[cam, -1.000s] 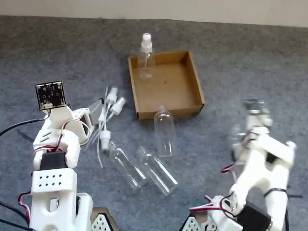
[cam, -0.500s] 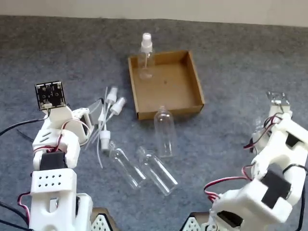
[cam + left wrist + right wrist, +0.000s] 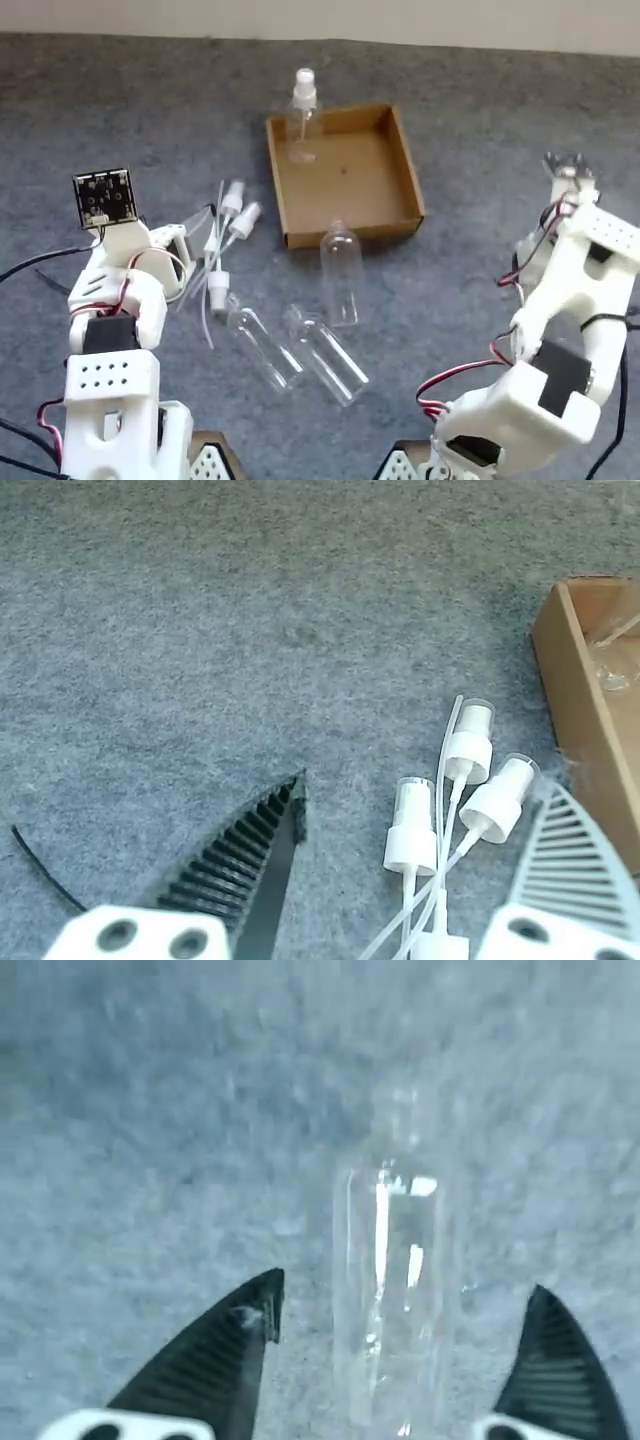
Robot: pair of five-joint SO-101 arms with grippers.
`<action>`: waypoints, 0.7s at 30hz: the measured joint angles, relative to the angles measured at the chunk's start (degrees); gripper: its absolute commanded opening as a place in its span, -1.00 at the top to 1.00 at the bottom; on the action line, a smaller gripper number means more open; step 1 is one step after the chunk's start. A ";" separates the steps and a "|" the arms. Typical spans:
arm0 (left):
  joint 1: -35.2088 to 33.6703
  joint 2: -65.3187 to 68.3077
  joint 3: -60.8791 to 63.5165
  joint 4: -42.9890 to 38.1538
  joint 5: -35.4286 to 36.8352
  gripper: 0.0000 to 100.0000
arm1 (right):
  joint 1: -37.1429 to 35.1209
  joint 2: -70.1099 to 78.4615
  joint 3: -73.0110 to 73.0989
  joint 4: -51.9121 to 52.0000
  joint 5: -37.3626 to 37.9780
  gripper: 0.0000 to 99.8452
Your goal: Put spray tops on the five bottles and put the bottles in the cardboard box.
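Observation:
The cardboard box (image 3: 350, 234) lies at the table's middle back, and a clear bottle with a spray top (image 3: 302, 118) stands in its far left corner. A capless bottle (image 3: 341, 272) lies in front of the box. Two more capless bottles (image 3: 262, 346) (image 3: 327, 355) lie nearer the front. Several white spray tops (image 3: 228, 232) (image 3: 468, 742) lie left of the box, and my left gripper (image 3: 190, 240) (image 3: 430, 825) is open around them. My right gripper (image 3: 565, 170) (image 3: 395, 1335) is open at the far right, with a clear bottle (image 3: 390, 1280) untouched between its fingers.
Grey carpet covers the table. The box's corner (image 3: 585, 680) shows beside the spray tops in the left wrist view. The tops' long dip tubes (image 3: 205, 310) trail toward the lying bottles. The right arm's body (image 3: 560, 330) rises over the front right.
The right arm has swung out to the right, then its gripper went toward the back. The left arm, bottles, tops and box have stayed put.

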 measured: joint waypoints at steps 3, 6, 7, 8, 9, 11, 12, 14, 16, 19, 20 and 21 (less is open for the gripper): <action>0.00 0.00 0.00 0.00 0.00 0.36 | -1.05 1.32 -3.60 0.44 0.00 0.48; 0.00 0.00 0.00 0.00 0.00 0.36 | -0.97 6.07 -4.57 0.44 0.00 0.48; 0.00 0.00 0.00 0.00 0.00 0.36 | -0.88 7.82 -4.92 0.44 0.00 0.48; 0.00 0.00 0.00 0.00 0.00 0.36 | -0.88 9.41 -5.45 0.70 0.00 0.48; 0.00 0.00 0.00 0.00 0.00 0.36 | -0.88 10.81 -6.33 0.88 0.00 0.48; 0.00 0.00 0.00 0.00 0.00 0.36 | -0.88 13.01 -8.26 0.97 0.00 0.48; 0.00 0.00 0.00 0.00 0.00 0.36 | -0.88 13.98 -9.32 0.97 0.00 0.48; 0.00 0.00 0.00 0.00 0.00 0.36 | -0.88 15.65 -11.34 0.88 0.00 0.48; 0.00 0.00 0.00 0.00 0.00 0.36 | -0.88 17.41 -13.19 0.88 0.00 0.49; 0.00 0.00 0.00 0.00 0.00 0.36 | -0.88 20.31 -15.47 0.88 0.00 0.49; 0.00 0.00 0.00 0.00 0.00 0.36 | -0.88 21.10 -16.00 0.88 0.00 0.49; 0.00 0.00 0.00 0.00 0.00 0.36 | -0.88 21.89 -16.44 0.88 0.00 0.49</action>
